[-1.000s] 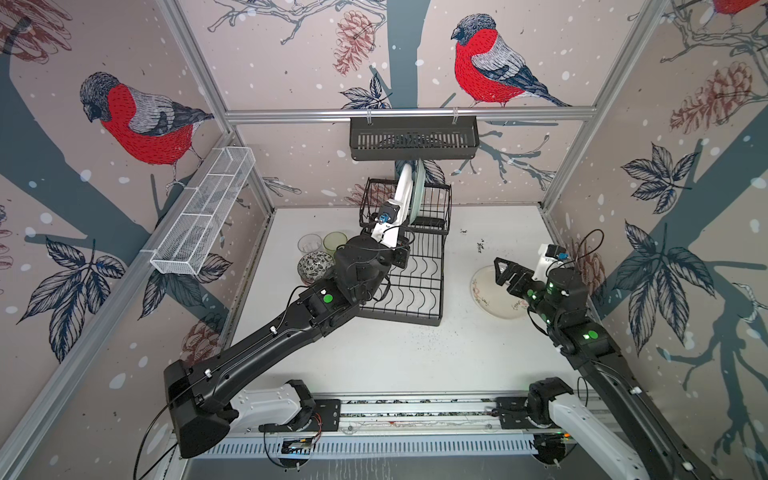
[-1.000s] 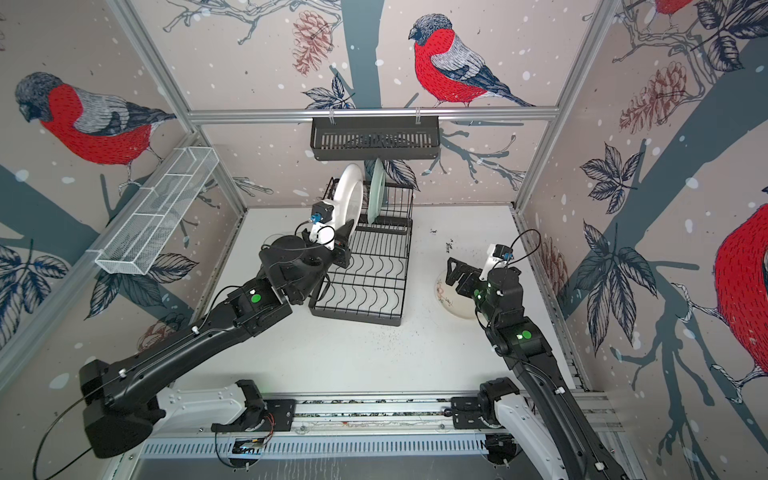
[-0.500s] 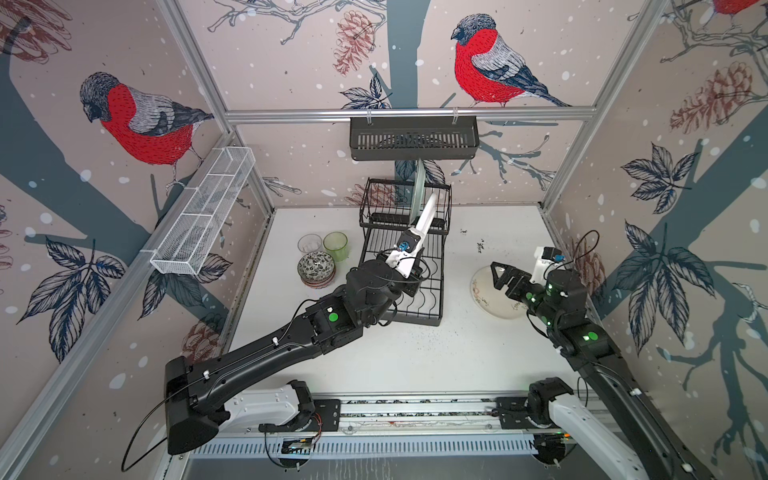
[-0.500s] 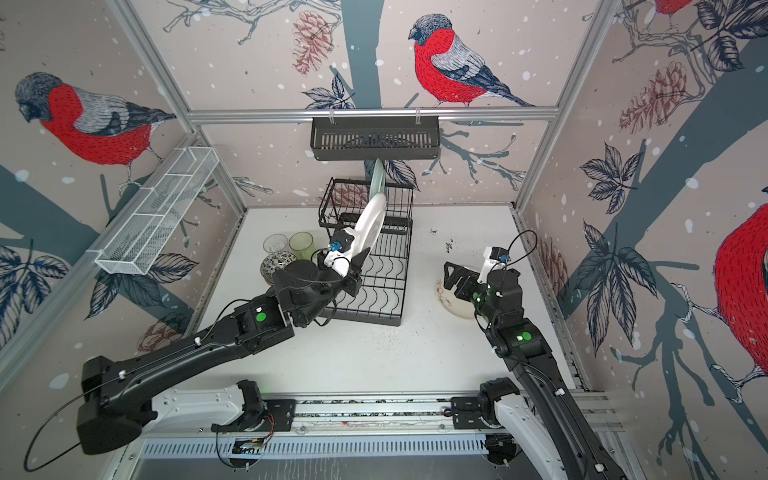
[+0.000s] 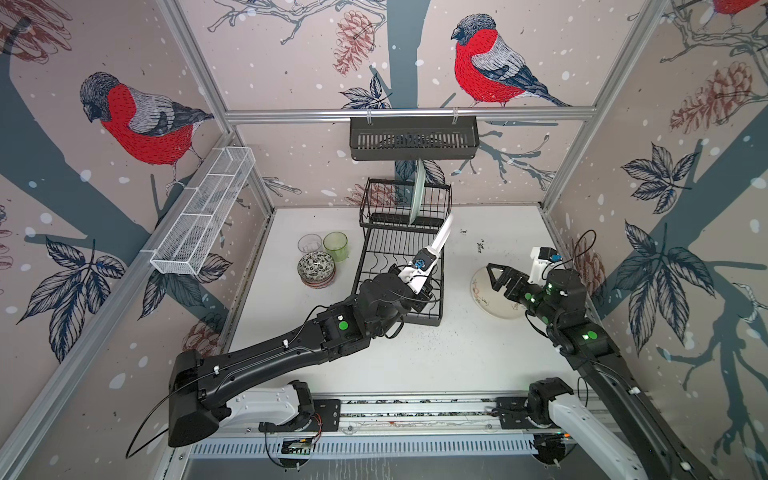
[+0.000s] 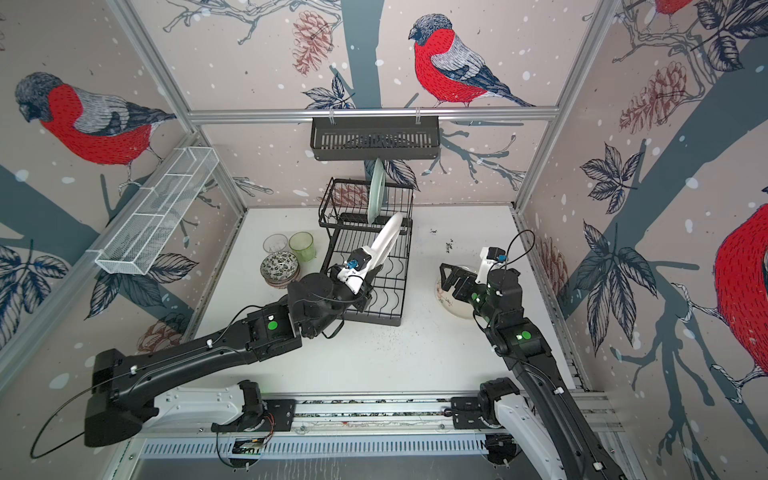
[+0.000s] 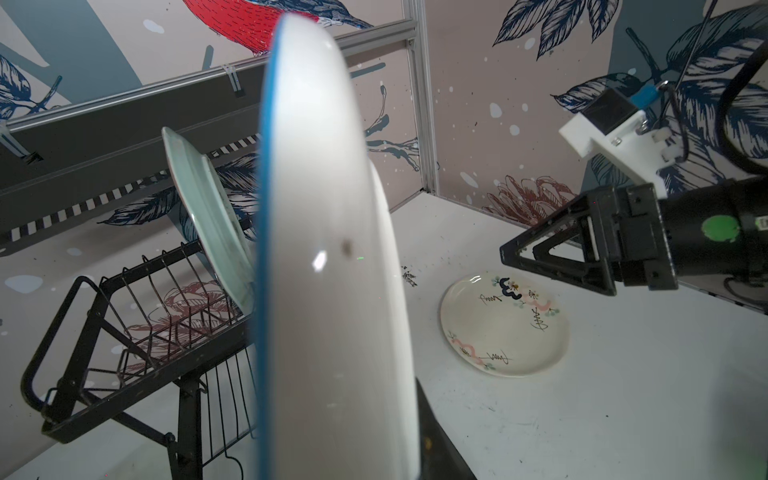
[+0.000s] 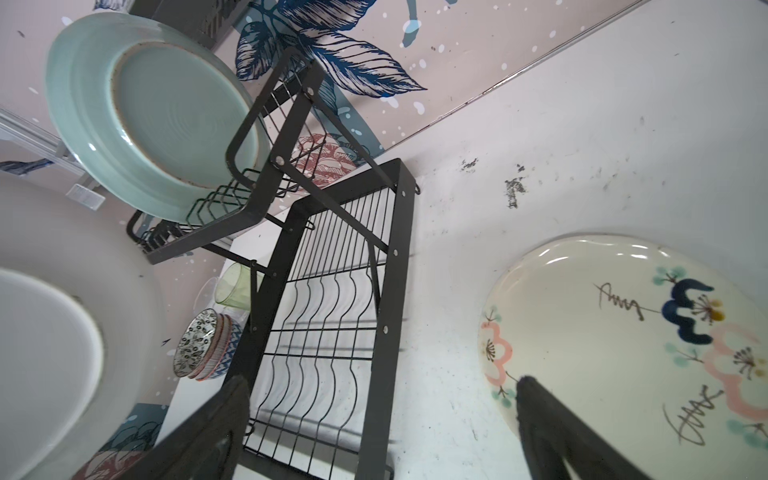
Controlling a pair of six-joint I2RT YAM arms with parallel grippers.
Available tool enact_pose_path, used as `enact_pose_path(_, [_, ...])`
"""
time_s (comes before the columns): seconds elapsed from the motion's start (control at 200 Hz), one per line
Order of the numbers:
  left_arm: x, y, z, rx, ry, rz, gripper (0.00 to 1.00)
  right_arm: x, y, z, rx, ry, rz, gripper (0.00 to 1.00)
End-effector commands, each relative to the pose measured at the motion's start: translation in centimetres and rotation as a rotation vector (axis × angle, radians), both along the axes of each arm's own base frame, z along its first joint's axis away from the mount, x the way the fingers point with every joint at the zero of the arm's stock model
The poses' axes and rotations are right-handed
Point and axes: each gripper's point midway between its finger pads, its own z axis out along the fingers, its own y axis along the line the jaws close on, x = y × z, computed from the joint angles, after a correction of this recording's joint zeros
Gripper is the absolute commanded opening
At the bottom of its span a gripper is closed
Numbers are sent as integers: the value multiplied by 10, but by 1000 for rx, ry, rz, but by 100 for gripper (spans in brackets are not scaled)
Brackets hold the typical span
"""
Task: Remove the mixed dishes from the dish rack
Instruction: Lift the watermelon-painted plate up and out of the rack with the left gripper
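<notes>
Over the rack [image 5: 432,320], your left fingers [image 7: 440,453], mostly hidden, grip a white plate [image 7: 332,270]; right fingers [image 8: 557,436] gape above the cream plate [image 8: 602,332].

This is a robot lab booth, set up like a pretend kitchen. Walls [image 5: 291,54] with printed red birds [image 5: 482,62] sit in a metal frame [image 5: 407,113]. A left robot arm [image 5: 270,357] and a right robot arm [image 5: 598,349] are fixed to a rail [image 5: 415,409] by a white desk [image 5: 457,353] with a dish rack [image 5: 390,249].
</notes>
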Motion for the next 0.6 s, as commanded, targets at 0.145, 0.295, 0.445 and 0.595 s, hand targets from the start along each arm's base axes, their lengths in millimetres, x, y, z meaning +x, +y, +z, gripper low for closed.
enact_pose_path(0.145, [5, -5, 0, -91, -57, 15, 0, 1, 8, 22, 84, -29, 48, 99])
enact_pose_path(0.295, [6, -12, -16, -82, -44, 2, 0, 0, 11, 26, 120, -15, 74, 99])
enact_pose_path(0.445, [6, -25, -26, -56, -46, -14, 0, -4, 10, 32, 155, -4, 80, 100])
enact_pose_path(0.595, [8, -38, -35, -27, -53, -27, 0, -8, 5, 38, 182, -12, 67, 99])
